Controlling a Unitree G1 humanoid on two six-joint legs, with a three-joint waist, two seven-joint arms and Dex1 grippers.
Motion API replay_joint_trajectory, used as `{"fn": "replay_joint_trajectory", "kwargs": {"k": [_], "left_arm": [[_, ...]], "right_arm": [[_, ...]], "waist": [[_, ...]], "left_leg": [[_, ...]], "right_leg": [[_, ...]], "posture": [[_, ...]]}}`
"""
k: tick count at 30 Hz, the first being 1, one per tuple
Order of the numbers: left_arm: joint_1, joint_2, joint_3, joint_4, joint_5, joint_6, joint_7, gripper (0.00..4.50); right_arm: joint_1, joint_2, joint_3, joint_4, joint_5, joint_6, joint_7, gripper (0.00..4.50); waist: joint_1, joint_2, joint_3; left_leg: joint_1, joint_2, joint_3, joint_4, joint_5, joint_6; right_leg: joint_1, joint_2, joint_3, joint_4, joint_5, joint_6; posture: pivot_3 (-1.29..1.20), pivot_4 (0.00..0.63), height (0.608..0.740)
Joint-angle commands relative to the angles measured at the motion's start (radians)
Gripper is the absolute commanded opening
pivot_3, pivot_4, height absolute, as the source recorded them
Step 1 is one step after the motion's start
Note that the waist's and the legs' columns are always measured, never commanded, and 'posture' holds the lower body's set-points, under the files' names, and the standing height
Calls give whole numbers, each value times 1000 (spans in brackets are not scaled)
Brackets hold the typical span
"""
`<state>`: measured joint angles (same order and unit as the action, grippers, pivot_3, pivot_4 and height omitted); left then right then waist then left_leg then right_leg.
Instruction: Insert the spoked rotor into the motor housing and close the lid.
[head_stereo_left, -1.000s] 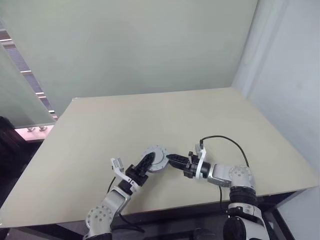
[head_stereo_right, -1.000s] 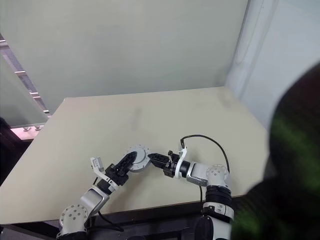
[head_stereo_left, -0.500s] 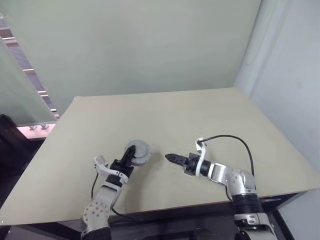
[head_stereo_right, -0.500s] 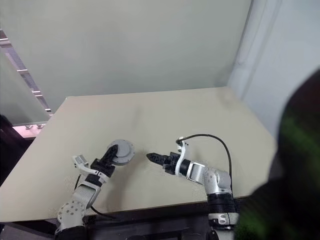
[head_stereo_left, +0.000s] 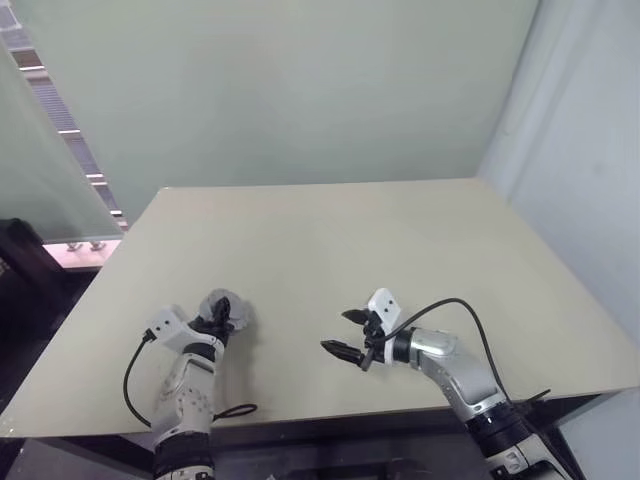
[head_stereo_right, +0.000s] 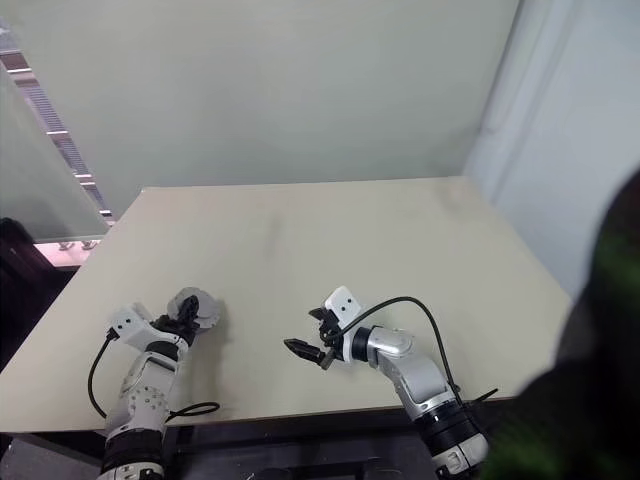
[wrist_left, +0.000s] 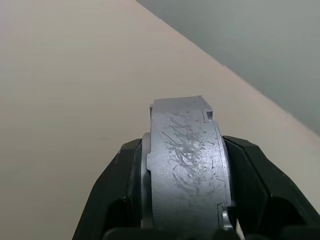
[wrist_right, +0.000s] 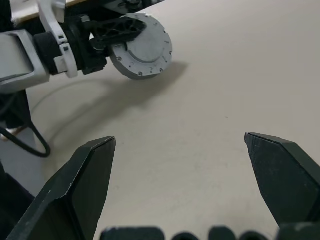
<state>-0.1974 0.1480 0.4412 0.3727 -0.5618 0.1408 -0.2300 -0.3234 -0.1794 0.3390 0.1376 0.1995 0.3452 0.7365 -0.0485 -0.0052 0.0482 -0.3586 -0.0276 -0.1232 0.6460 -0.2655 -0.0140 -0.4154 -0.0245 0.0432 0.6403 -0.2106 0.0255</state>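
Note:
My left gripper (head_stereo_left: 220, 314) is shut on the grey round motor housing (wrist_right: 142, 50), near the table's front left. It holds the part on edge, just over the tabletop. In the left wrist view the scratched grey rim (wrist_left: 187, 165) sits between the two black fingers. The flat grey lid face (wrist_right: 145, 47), with small dots round its edge, points toward my right gripper. The spoked rotor is hidden. My right gripper (head_stereo_left: 340, 332) hangs open and empty at the front middle, a good hand's width right of the housing.
The beige table (head_stereo_left: 350, 230) stretches back to a pale wall. A black cable (head_stereo_left: 215, 412) loops at the front edge under my left arm. Another cable (head_stereo_left: 460, 305) arcs over my right wrist. A glass partition (head_stereo_left: 40, 150) stands beyond the left edge.
My right gripper has let go of the housing, opened wide and rolled. My left gripper has carried the housing away to the left. The camera view has also shifted.

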Motion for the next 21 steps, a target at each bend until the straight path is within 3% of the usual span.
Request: {"fn": "replay_joint_trajectory", "kwargs": {"k": [1, 4, 5, 10, 11, 16, 21], "left_arm": [[-39, 21, -8, -6, 34, -52, -12, 2018], [-38, 29, -8, 21, 68, -54, 17, 2018], [-37, 33, -9, 29, 82, -55, 29, 2762], [-16, 51, -21, 33, 157, -81, 80, 4339], [-7, 58, -24, 28, 175, -86, 90, 4461], [48, 80, -35, -43, 230, -144, 94, 4461], [128, 75, -26, -235, 150, -127, 25, 4461]], "right_arm": [[-26, 8, -2, -15, -16, -44, 8, 4500], [-26, 10, -1, -15, -27, -50, 7, 4500], [-26, 9, -1, -15, -31, -51, 6, 4500], [-23, 4, 6, -13, -53, -53, 7, 4500], [-22, 4, 7, -12, -56, -54, 8, 4500], [-22, 5, 2, -8, -64, -59, 6, 4500], [-23, -4, -12, -9, -63, -37, -1, 4500]], "waist": [[1, 0, 0], [0, 0, 0], [0, 0, 0], [0, 0, 0], [0, 0, 0], [0, 0, 0], [0, 0, 0]], "left_leg": [[0, 0, -1, 0, 0, 0], [1, 0, -1, 0, 0, 0], [3, 1, -1, 0, 0, 0], [8, 1, 0, 0, 0, 0], [8, 1, 0, 0, 0, 0], [8, 1, 0, 0, 0, 0], [8, 1, 0, 0, 0, -1]], "right_leg": [[0, 0, 0, 0, 0, 0], [1, 0, 0, 1, 0, -1], [2, 0, -1, 1, 0, -1], [6, 0, -1, 1, 0, -1], [6, 0, -1, 1, 0, -1], [6, 0, -1, 1, 0, -1], [6, 0, -1, 1, 0, -1]], "posture": [[0, 0, 740], [0, 0, 740], [0, 0, 740], [0, 0, 740], [0, 0, 740], [0, 0, 740], [0, 0, 740]]}}
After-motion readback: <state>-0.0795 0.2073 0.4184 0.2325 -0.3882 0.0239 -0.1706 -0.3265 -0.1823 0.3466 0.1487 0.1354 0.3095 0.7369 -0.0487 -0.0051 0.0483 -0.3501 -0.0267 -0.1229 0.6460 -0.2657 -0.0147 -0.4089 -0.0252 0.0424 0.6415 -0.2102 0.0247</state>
